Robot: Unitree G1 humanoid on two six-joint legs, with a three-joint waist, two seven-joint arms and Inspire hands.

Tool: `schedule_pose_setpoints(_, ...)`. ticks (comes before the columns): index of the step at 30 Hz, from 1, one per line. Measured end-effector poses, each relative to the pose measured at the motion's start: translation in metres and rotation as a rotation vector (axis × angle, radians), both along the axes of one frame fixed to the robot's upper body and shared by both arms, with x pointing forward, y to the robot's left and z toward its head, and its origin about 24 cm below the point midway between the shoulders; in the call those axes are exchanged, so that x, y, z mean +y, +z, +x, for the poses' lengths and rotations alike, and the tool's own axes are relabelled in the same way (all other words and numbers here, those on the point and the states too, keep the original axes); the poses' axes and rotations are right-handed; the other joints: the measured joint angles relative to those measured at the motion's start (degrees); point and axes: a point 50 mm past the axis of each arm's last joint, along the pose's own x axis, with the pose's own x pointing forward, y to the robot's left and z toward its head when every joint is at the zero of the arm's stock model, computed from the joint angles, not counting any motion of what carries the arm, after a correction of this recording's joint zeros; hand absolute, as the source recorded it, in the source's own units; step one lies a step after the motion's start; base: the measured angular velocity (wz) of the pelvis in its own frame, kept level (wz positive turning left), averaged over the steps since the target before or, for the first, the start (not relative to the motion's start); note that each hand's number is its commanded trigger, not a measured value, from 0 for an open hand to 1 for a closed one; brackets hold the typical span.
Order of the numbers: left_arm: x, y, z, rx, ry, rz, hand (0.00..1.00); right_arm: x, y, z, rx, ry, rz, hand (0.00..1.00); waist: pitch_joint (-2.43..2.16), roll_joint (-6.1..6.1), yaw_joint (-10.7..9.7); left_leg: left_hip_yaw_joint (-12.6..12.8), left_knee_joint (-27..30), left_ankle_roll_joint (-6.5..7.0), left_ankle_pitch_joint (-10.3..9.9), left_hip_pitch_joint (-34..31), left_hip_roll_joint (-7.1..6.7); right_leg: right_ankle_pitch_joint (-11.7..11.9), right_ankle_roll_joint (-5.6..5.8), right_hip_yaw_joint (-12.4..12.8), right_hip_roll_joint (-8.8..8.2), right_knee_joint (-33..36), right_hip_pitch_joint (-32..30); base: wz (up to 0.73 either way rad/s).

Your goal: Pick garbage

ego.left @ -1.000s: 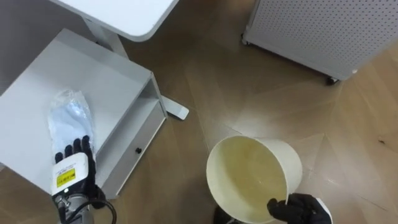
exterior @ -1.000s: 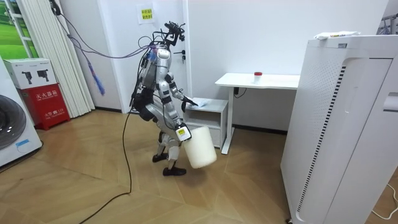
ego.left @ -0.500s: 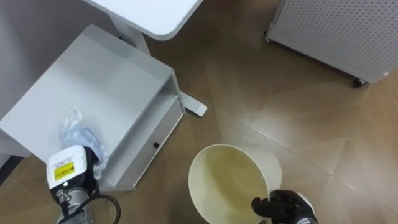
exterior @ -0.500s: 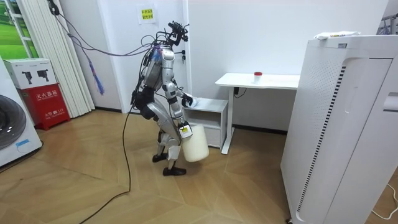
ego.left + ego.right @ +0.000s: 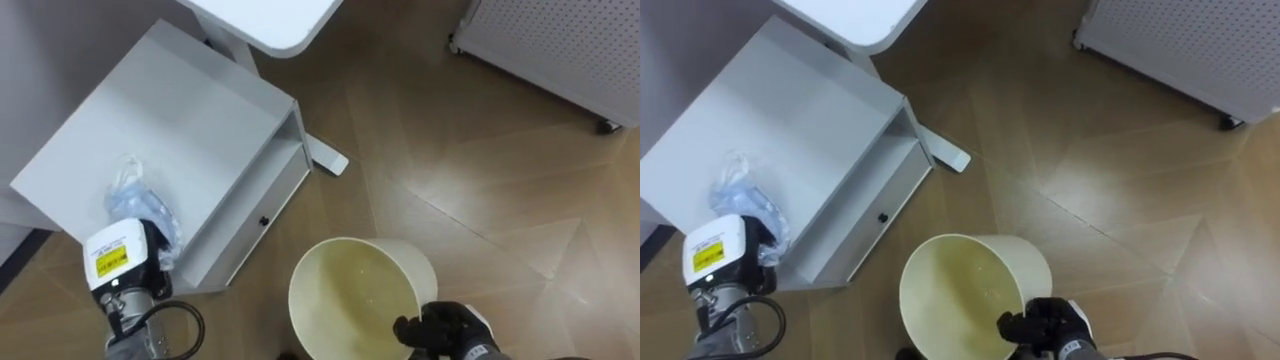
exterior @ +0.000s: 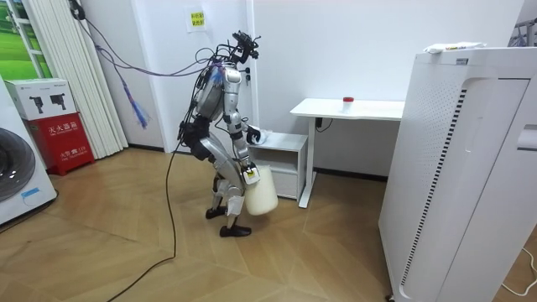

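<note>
Bag (image 5: 128, 200) of crumpled plastic at left hand (image 5: 122, 268) — grip unclear — while right hand (image 5: 440, 328) clutches bin (image 5: 345, 242) rim.

Cream bucket (image 5: 345, 285), white cabinet (image 5: 170, 120), clear bluish bag (image 5: 130, 205), brown wood floor (image 5: 480, 150).

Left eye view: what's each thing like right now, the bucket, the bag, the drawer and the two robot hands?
Bucket: open at the top, empty, held by its rim.
Plastic bag: crumpled, lying on the white cabinet.
Drawer: shut.
Right robot hand: curled round the bucket's rim.
Left robot hand: at the bag's near end.
</note>
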Motion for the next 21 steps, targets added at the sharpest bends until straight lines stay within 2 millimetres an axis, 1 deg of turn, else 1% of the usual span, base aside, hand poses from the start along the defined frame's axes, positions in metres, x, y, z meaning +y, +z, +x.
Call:
schedule_pose_setpoints(3,-0.011,0.001,0.003,-0.042,-0.006,-0.083,1.00,0.001,0.002,0.002,-0.014,0.005,0.002,1.00,0.00,-0.06,0.00,-0.01,-0.44,0.27,0.16,0.09,-0.43,0.05,0.11,-0.10,-0.46,-0.05,0.02,0.07)
schedule_pose_setpoints(5,-0.028,0.000,0.003,-0.092,-0.047,-0.194,1.00,0.005,0.000,0.000,-0.018,0.009,0.017,1.00,0.00,-0.57,-0.16,0.46,-1.18,0.63,0.42,0.77,-0.47,0.05,0.31,0.01,-0.90,-0.17,0.39,0.04)
schedule_pose_setpoints(6,-0.033,-0.002,0.001,-0.095,-0.059,-0.223,1.00,0.007,-0.002,-0.002,-0.019,0.013,0.023,1.00,-0.01,-0.64,-0.22,0.48,-1.30,0.65,0.42,1.08,-0.51,0.04,0.38,0.02,-0.90,-0.32,0.73,0.00)
schedule_pose_setpoints(7,-0.044,-0.006,-0.002,-0.090,-0.097,-0.285,1.00,0.011,-0.004,-0.005,-0.019,0.020,0.029,1.00,-0.11,-1.09,-0.48,0.63,-1.70,0.65,0.42,1.94,-0.52,-0.02,0.56,0.20,-0.83,-0.64,1.53,-0.06)
schedule_pose_setpoints(9,-0.066,-0.021,-0.012,-0.033,-0.160,-0.407,1.00,0.023,-0.008,-0.010,-0.022,0.048,0.059,1.00,-0.18,-2.00,-1.35,0.97,-2.25,0.68,0.40,3.17,-0.49,0.13,0.81,0.18,-0.47,-1.69,2.86,-0.07)
schedule_pose_setpoints(10,-0.072,-0.025,-0.016,-0.009,-0.175,-0.440,1.00,0.027,-0.009,-0.012,-0.022,0.051,0.069,1.00,-0.28,-2.25,-1.56,1.01,-2.34,0.70,0.40,3.33,-0.41,0.21,0.93,0.21,-0.27,-2.03,3.14,-0.08)
schedule_pose_setpoints(12,-0.095,-0.043,-0.033,0.088,-0.240,-0.562,1.00,0.037,-0.013,-0.020,-0.021,0.057,0.115,1.00,-0.69,-3.37,-1.63,1.26,-2.77,0.71,0.39,4.08,-0.19,0.30,1.06,0.34,0.15,-2.41,3.80,-0.09)
schedule_pose_setpoints(14,-0.104,-0.055,-0.046,0.162,-0.264,-0.629,1.00,0.041,-0.017,-0.026,-0.007,0.057,0.131,1.00,-0.96,-3.81,-1.54,1.55,-2.98,0.71,0.39,4.65,-0.01,0.33,1.08,0.44,0.21,-2.97,4.29,-0.05)
schedule_pose_setpoints(15,-0.109,-0.061,-0.052,0.204,-0.271,-0.672,1.00,0.041,-0.018,-0.027,-0.007,0.059,0.134,1.00,-0.96,-3.81,-1.44,1.84,-3.02,0.71,0.39,5.17,0.10,0.39,1.09,0.42,0.26,-3.24,4.73,-0.03)
schedule_pose_setpoints(18,-0.115,-0.071,-0.064,0.287,-0.306,-0.709,1.00,0.043,-0.020,-0.031,-0.002,0.068,0.134,1.00,-1.07,-3.77,-0.54,2.03,-3.42,0.71,0.39,5.83,0.16,0.38,1.09,0.53,0.28,-3.25,5.31,-0.01)
schedule_pose_setpoints(19,-0.118,-0.075,-0.069,0.328,-0.334,-0.720,1.00,0.042,-0.022,-0.033,0.002,0.063,0.134,1.00,-1.34,-3.77,0.04,2.03,-3.49,0.71,0.39,5.92,0.13,0.39,1.07,0.56,0.27,-3.23,5.34,0.00)
schedule_pose_setpoints(21,-0.125,-0.084,-0.082,0.415,-0.379,-0.752,1.00,0.040,-0.026,-0.039,0.020,0.056,0.129,1.00,-2.33,-3.71,0.74,2.08,-3.86,0.72,0.40,6.65,-0.08,0.46,1.08,0.69,0.14,-3.18,5.82,0.00)
